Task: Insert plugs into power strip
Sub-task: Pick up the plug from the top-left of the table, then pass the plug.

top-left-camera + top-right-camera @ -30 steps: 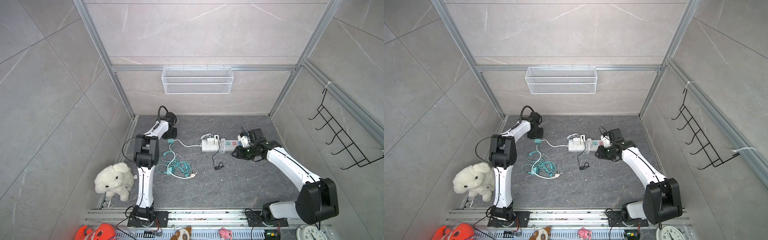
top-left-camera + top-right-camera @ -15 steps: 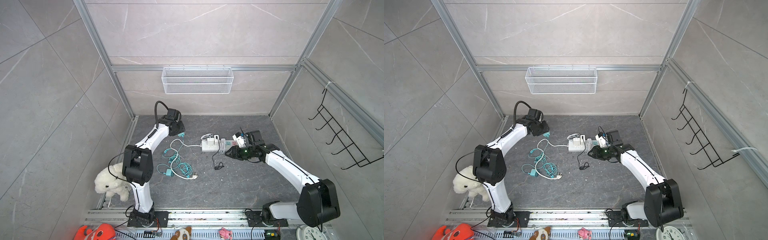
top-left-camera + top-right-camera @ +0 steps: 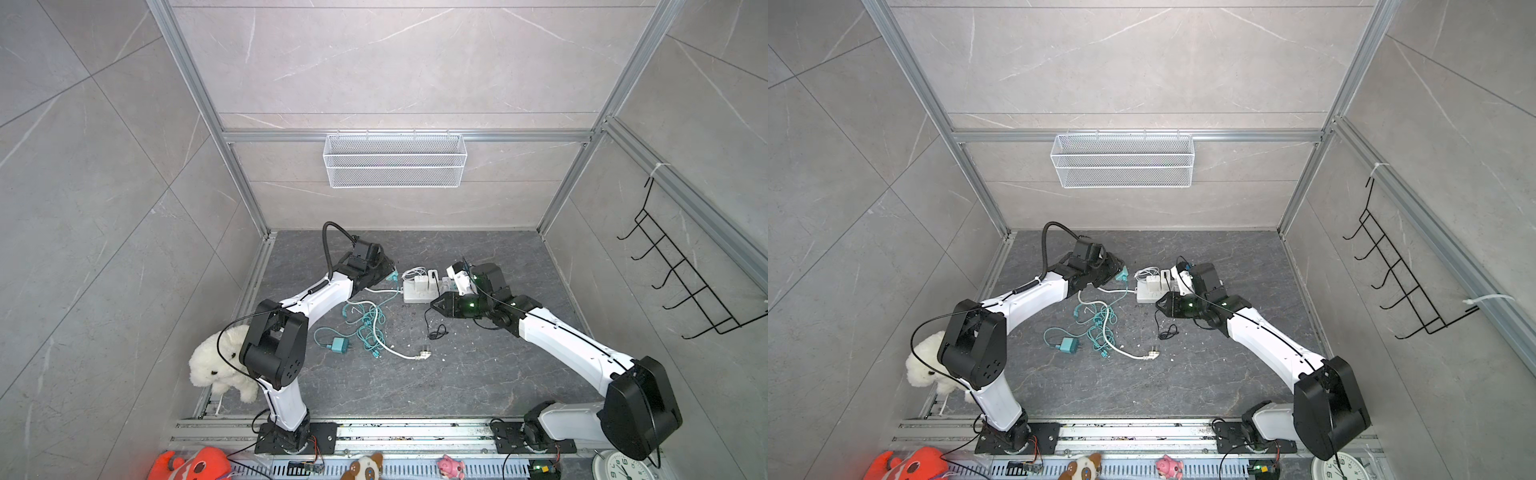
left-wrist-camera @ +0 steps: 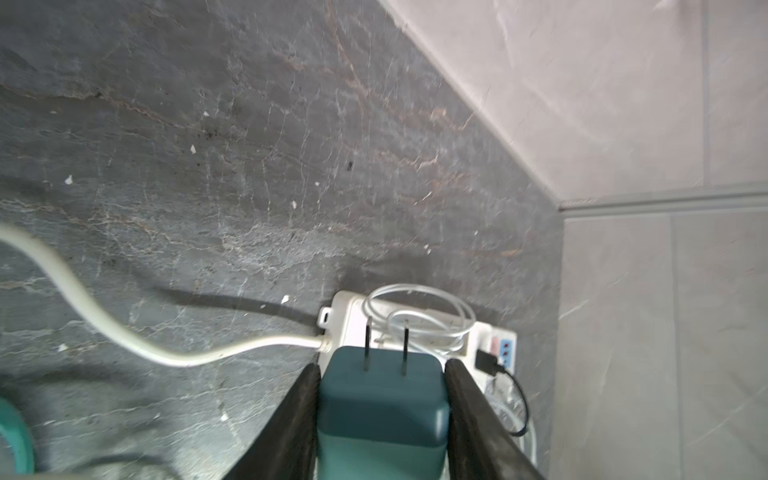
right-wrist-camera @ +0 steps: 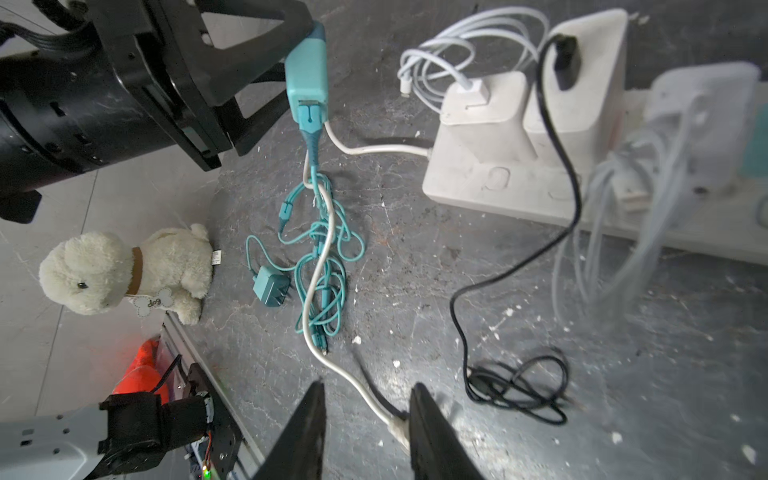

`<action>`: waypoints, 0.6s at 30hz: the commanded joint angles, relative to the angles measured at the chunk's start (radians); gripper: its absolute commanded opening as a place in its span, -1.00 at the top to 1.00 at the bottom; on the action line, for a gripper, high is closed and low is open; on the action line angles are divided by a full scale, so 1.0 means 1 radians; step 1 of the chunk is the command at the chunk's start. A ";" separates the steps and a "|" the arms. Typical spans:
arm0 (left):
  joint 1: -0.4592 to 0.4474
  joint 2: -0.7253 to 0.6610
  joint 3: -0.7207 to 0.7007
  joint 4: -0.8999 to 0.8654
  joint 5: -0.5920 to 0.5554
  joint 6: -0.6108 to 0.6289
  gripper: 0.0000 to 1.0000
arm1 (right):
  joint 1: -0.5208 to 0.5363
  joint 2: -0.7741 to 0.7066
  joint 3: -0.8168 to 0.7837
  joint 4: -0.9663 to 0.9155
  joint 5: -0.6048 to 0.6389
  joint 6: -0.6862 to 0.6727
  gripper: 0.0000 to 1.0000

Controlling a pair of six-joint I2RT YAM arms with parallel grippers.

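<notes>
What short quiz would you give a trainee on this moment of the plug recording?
1. True or false: the left claw grips a teal plug, its prongs facing the power strip.
2. Fill in: the right claw holds ___.
3. Where is the other teal plug? A in the power strip; B on the floor; C in the right claw.
Key: 1 true; 2 nothing; 3 B.

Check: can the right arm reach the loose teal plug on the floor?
Probably, at a stretch. The right gripper is open and empty, nothing covers the loose teal plug, and only tangled cables lie beside it.
</notes>
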 commanded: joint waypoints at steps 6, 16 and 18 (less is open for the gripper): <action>-0.081 -0.072 -0.052 0.296 -0.068 -0.231 0.44 | 0.119 0.148 0.010 0.317 0.217 0.036 0.31; -0.110 -0.151 -0.142 0.384 -0.095 -0.291 0.44 | 0.177 0.205 0.056 0.429 0.362 -0.039 0.27; -0.110 -0.163 -0.149 0.381 -0.096 -0.285 0.44 | 0.177 0.211 0.073 0.412 0.384 -0.050 0.24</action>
